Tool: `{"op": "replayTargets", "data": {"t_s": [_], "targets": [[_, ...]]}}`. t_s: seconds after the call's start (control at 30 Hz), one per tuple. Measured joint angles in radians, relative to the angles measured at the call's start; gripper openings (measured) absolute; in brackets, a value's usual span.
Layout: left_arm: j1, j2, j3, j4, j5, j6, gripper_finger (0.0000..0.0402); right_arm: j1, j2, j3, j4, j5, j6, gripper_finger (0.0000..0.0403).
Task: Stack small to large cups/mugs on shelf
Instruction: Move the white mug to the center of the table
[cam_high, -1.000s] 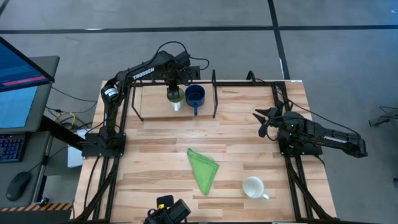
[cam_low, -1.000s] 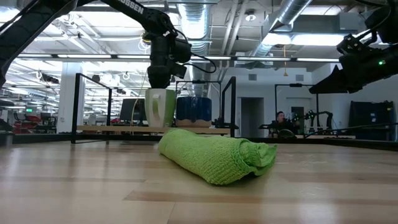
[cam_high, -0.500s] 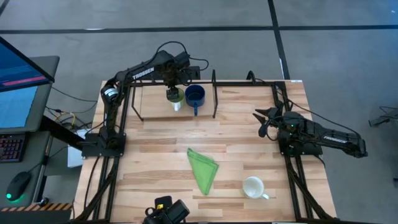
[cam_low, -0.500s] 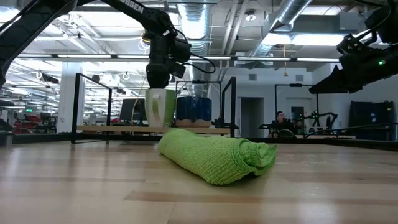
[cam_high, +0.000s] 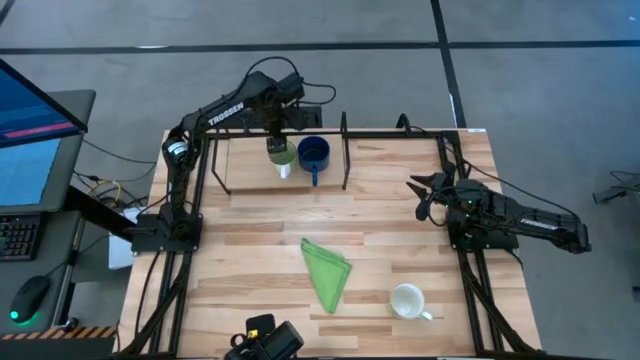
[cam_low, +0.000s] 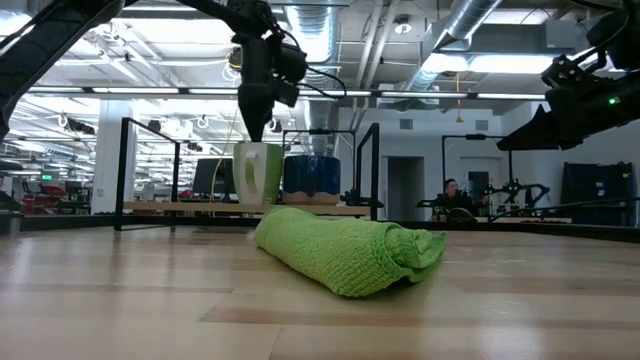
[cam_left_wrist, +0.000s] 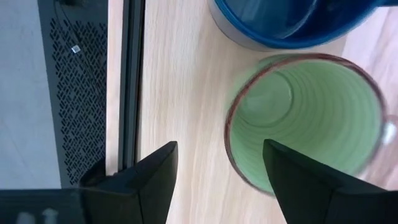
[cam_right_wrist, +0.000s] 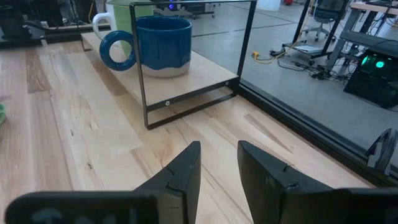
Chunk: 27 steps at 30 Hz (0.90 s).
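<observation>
The light green mug (cam_high: 282, 155) with the white handle stands upright on the shelf's wooden base (cam_high: 240, 168), and the dark blue mug (cam_high: 314, 153) stands right beside it. My left gripper (cam_low: 255, 128) hangs open just above the green mug's rim (cam_left_wrist: 231, 134) and touches nothing. One finger is over the mug's inside and the other is outside it. The white mug (cam_high: 408, 300) stands on the table near the front right. My right gripper (cam_high: 420, 190) is open and empty at the table's right side, off the table top.
A folded green cloth (cam_high: 326, 270) lies in the middle of the table, between the shelf and the white mug. The shelf's black rod frame (cam_right_wrist: 144, 74) rises around the mugs. A camera mount (cam_high: 265, 338) sits at the near edge.
My left gripper has gone straight up from the green mug's rim and now hangs clear above it. The green mug has stayed upright on the shelf beside the blue mug.
</observation>
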Motion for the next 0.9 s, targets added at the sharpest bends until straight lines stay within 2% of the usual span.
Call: {"op": "replayTargets", "data": {"t_s": [0.13,0.3,0.43,0.7,0.77,0.9], "targets": [[0.0,0.0,0.073,-0.062,0.019,-0.01,0.0229,0.0,0.0,0.0,0.0,0.0,0.0,0.0127],[0.008,0.0,0.195,-0.131,0.122,-0.011,0.0229,0.0,0.0,0.0,0.0,0.0,0.001,0.0127],[0.021,-0.026,0.27,-0.127,0.248,-0.007,0.0229,0.0,0.0,0.0,0.0,0.0,0.002,0.0127],[0.037,-0.231,0.287,-0.073,0.596,0.086,0.0229,0.0,0.0,0.0,0.0,-0.001,0.002,0.0127],[0.035,-0.29,0.286,-0.051,0.652,0.101,0.0229,0.0,0.0,0.0,0.0,-0.001,0.002,0.0127],[0.002,-0.39,0.286,-0.014,0.694,0.086,0.0229,0.0,0.0,0.0,0.0,-0.001,0.003,0.0127]]}}
